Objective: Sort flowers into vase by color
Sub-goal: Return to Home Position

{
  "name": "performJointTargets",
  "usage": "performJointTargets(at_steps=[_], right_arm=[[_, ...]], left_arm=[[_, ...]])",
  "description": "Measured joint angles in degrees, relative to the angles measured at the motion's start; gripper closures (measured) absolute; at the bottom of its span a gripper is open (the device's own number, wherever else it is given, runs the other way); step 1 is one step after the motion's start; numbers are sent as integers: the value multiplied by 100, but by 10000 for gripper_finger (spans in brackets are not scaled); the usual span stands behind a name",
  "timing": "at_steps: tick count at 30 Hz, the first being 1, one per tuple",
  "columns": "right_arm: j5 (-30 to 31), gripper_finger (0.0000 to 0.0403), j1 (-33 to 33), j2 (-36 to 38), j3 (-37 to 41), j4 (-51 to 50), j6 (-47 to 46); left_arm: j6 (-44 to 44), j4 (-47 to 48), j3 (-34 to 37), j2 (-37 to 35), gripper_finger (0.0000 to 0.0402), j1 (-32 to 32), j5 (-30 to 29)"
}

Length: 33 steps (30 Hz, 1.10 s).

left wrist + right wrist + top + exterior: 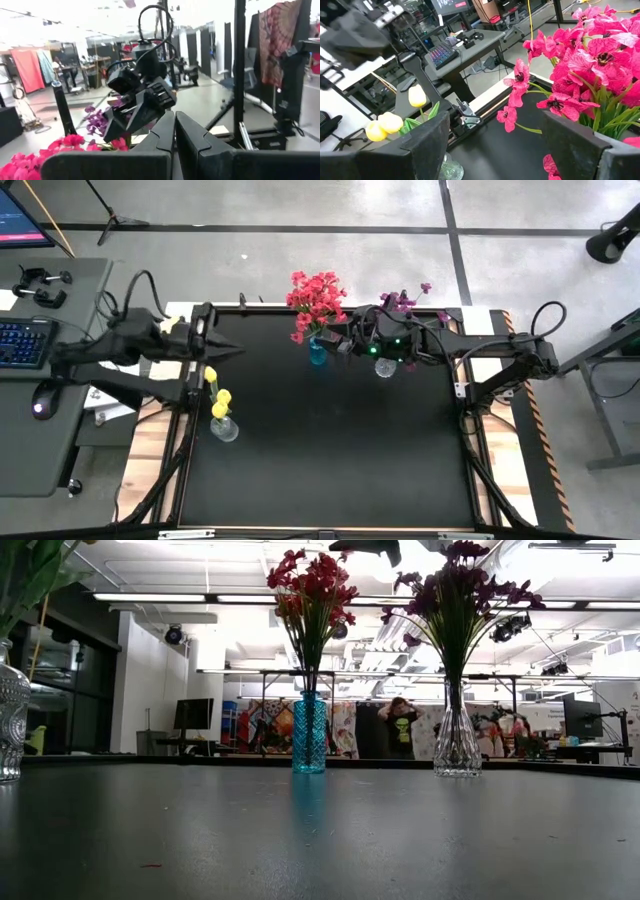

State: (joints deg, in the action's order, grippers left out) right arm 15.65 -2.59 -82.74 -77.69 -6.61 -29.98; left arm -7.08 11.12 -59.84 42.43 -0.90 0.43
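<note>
Over the table's point(330, 470) far half, the left gripper point(175, 115) hangs closed, the right gripper point(495, 122) wide, both empty since the flowers point(317, 295) stand sorted.

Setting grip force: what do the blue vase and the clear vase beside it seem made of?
Blue vase: probably tinted glass, glossy and translucent, with a faceted diamond pattern. Clear vase: glass or clear plastic, ribbed; purple flower stems show through.
</note>
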Motion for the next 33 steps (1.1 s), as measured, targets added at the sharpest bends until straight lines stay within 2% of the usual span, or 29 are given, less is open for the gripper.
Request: performJointTargets(at_steps=[6,13,16,21,26,33], right_arm=[[-32,105,0,0,0,0,-153],[-69,105,0,0,2,31,-319],[-70,105,0,0,1,47,-361],[-134,105,0,0,2,45,-614],[-228,105,2,0,0,43,-673],[-237,105,51,0,2,42,-728]], left_arm=[[109,-235,614,-447,401,710,180],[535,-416,1049,-547,401,1765,1070],[700,-630,1312,-481,401,2126,1242],[929,-1226,1758,-394,401,2711,1185],[1140,-1258,2141,-229,401,3260,900],[1416,-1201,2686,-115,401,3514,838]])
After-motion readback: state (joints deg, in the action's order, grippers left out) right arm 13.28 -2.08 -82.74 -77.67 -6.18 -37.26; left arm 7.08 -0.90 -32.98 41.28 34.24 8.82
